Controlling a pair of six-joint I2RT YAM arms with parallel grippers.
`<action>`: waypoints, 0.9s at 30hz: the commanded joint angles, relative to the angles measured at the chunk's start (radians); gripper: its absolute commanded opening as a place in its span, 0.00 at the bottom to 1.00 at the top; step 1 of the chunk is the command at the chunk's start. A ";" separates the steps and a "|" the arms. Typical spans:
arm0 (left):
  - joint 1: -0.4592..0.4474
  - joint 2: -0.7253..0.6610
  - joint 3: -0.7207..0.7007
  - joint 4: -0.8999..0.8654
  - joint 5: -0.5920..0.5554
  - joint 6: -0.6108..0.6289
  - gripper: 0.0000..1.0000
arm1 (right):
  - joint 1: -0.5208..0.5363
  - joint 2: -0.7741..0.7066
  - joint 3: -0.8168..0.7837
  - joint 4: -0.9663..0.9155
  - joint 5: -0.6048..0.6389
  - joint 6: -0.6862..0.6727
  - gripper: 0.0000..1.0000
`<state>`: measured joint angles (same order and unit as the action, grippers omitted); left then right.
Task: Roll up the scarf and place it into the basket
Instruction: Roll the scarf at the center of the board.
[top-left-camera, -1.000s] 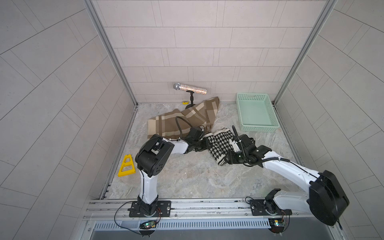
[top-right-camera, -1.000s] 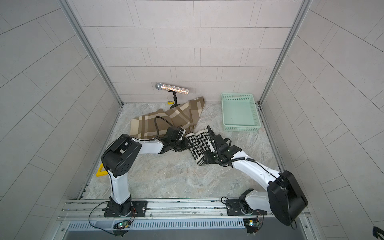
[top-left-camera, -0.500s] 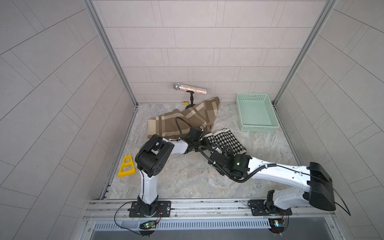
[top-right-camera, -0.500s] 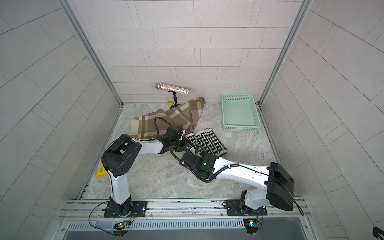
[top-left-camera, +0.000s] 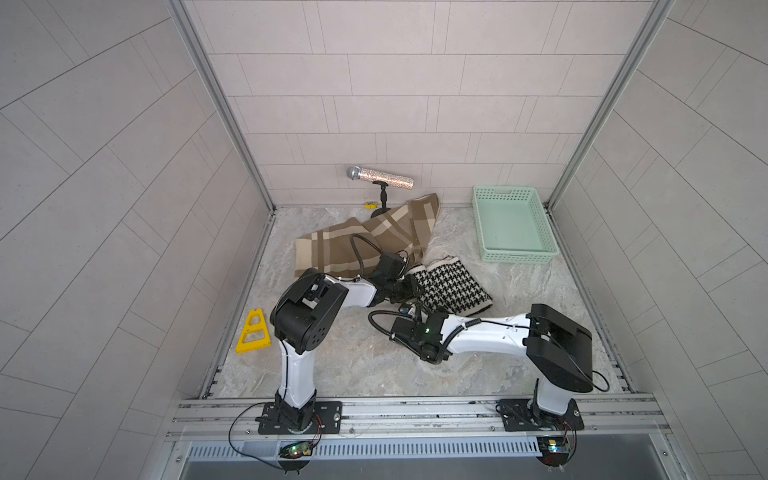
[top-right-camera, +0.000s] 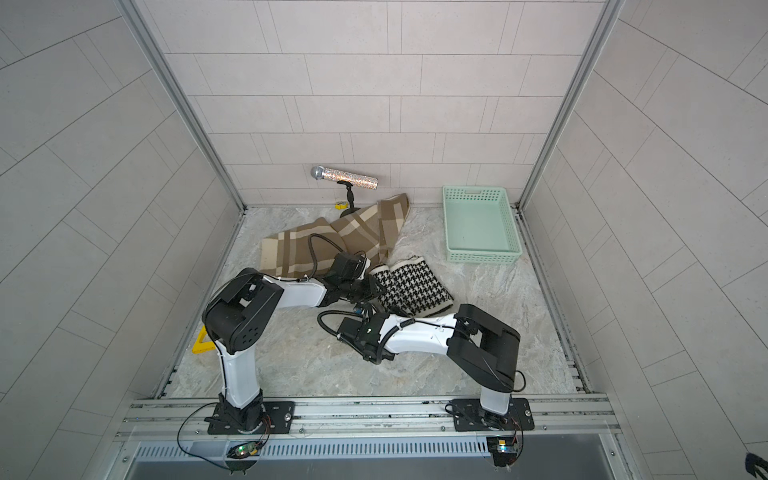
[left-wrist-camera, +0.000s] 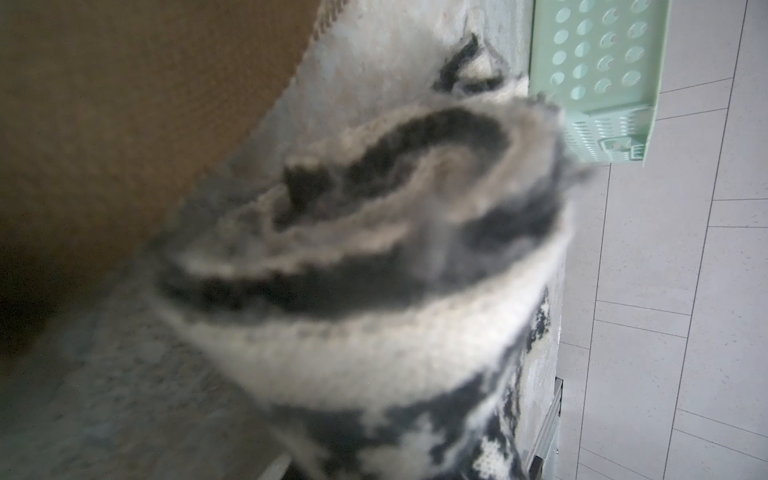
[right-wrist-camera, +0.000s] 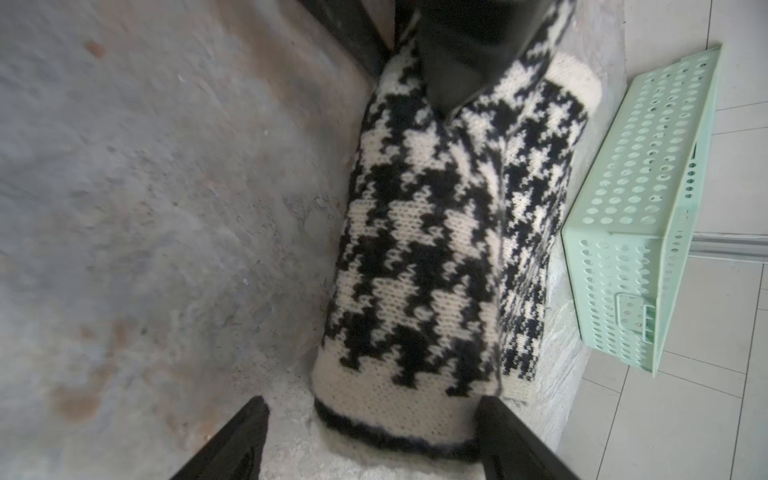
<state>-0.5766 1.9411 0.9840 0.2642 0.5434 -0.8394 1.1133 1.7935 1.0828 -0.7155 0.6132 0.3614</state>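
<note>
Scarf (right-wrist-camera: 415, 249) lies on the table (right-wrist-camera: 145, 208) as a loose roll with a flatter part beside it. One end sits between the spread jaws of the right gripper (right-wrist-camera: 371, 403), not gripped. The far end is pinched by the left gripper (top-left-camera: 409, 286), jaws clenched on the cloth. Basket (top-left-camera: 515, 253) stands empty, beyond the roll from the right jaws, apart from it.

Judgement: rolling unfinished; close the right jaws squarely across the roll's end; hold both ends level; turn evenly so the flat part winds tight; an uneven pull likely telescopes the roll.
</note>
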 joint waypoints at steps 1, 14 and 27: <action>0.002 0.015 0.015 -0.045 0.002 -0.007 0.30 | -0.021 0.025 -0.020 0.020 0.036 -0.018 0.81; 0.037 -0.089 -0.053 0.034 0.052 -0.090 0.54 | -0.089 0.099 -0.073 0.122 -0.063 0.001 0.35; 0.121 -0.576 -0.239 -0.274 -0.169 0.025 0.82 | -0.101 -0.137 -0.105 0.174 -0.575 0.093 0.10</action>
<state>-0.4572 1.4391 0.7666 0.1303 0.4675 -0.8814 1.0035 1.6920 0.9977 -0.5713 0.2859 0.3923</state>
